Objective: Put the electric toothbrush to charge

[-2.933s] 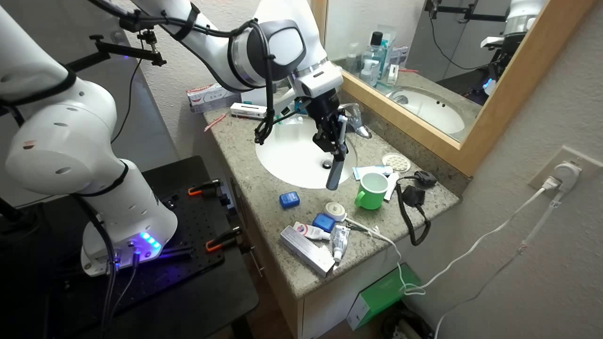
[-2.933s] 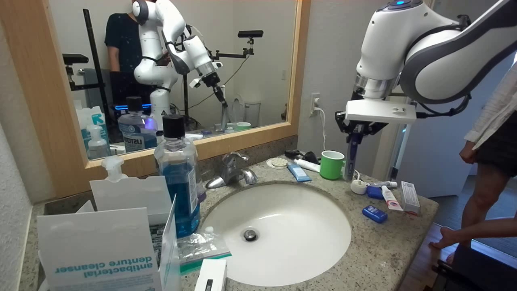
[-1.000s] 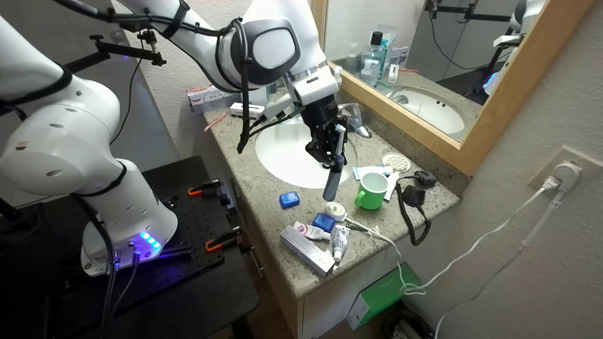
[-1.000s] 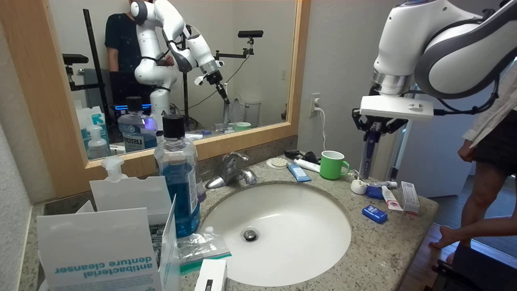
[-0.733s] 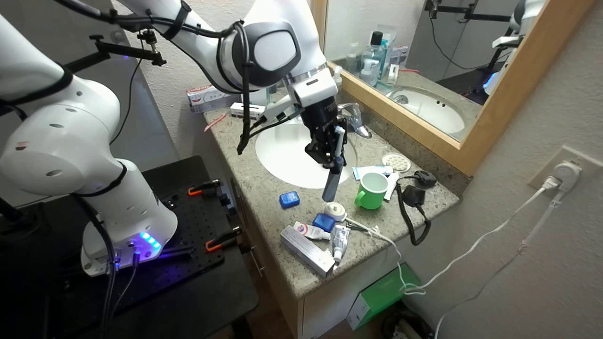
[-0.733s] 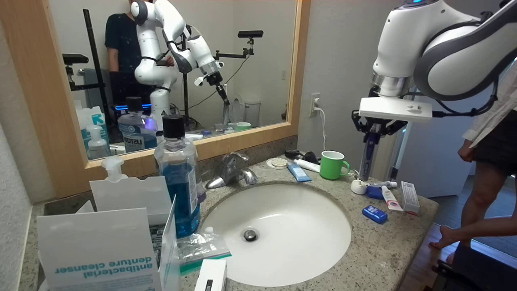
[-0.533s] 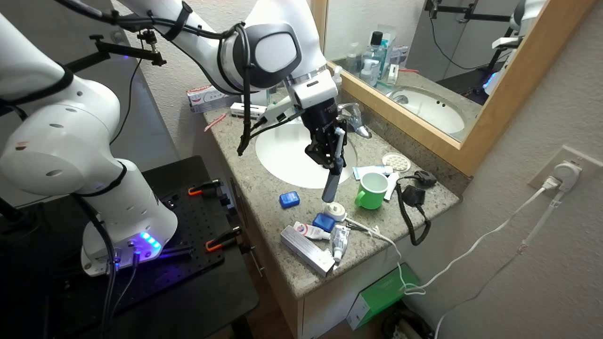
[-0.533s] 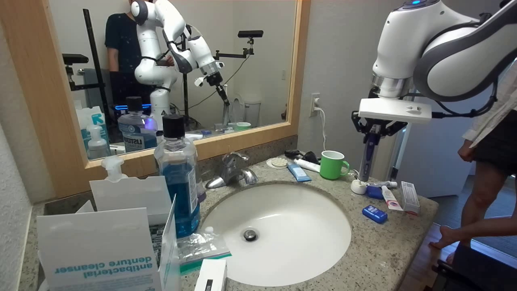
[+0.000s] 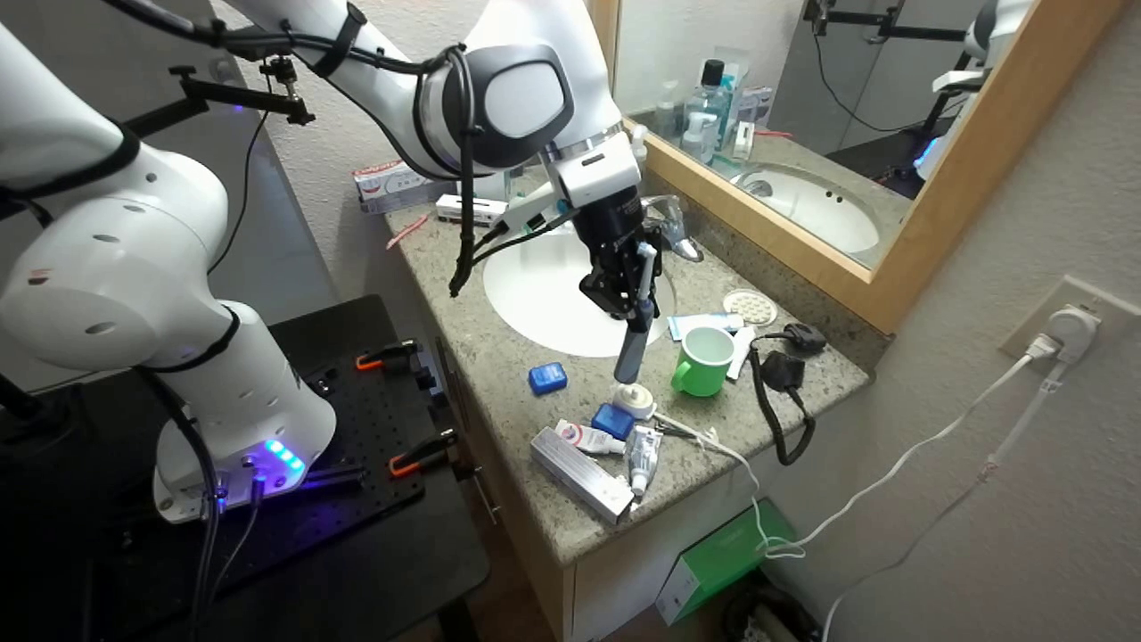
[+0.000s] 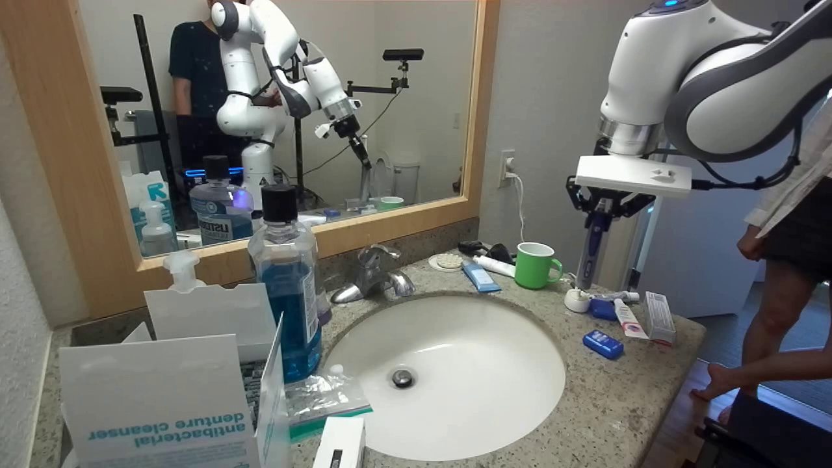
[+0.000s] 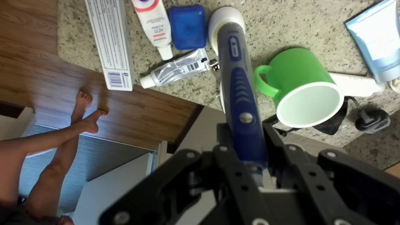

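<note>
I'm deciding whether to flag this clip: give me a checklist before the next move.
1. Grip: ok, gripper holds the brush.
2. Direction: ok, thick end points down toward the charger.
3. Upright: not ok, the brush leans.
4. Seated in charger: cannot tell, contact is unclear.
5. Clearance: ok, the cup stands apart from the brush.
6. Plugged in: ok, a plug is in the outlet.

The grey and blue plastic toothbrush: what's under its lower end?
A round white plastic charger, on the speckled stone counter. In the wrist view the toothbrush hides much of the charger's top; whether they touch is unclear.
</note>
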You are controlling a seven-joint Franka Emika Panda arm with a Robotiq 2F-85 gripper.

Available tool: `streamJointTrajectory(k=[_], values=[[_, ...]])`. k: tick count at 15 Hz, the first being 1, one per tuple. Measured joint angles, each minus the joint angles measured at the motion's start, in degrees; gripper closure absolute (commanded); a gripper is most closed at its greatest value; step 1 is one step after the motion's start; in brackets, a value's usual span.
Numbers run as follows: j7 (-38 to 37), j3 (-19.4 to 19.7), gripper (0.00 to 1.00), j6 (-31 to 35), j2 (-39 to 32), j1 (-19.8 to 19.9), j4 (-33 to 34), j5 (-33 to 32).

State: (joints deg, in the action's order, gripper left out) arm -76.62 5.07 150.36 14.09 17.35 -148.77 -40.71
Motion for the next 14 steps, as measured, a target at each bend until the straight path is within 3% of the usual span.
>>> streamJointTrajectory(k=[14], values=[[-1.4, 0.4, 0.93, -0.1, -3.5, 0.5, 2.6, 0.0]])
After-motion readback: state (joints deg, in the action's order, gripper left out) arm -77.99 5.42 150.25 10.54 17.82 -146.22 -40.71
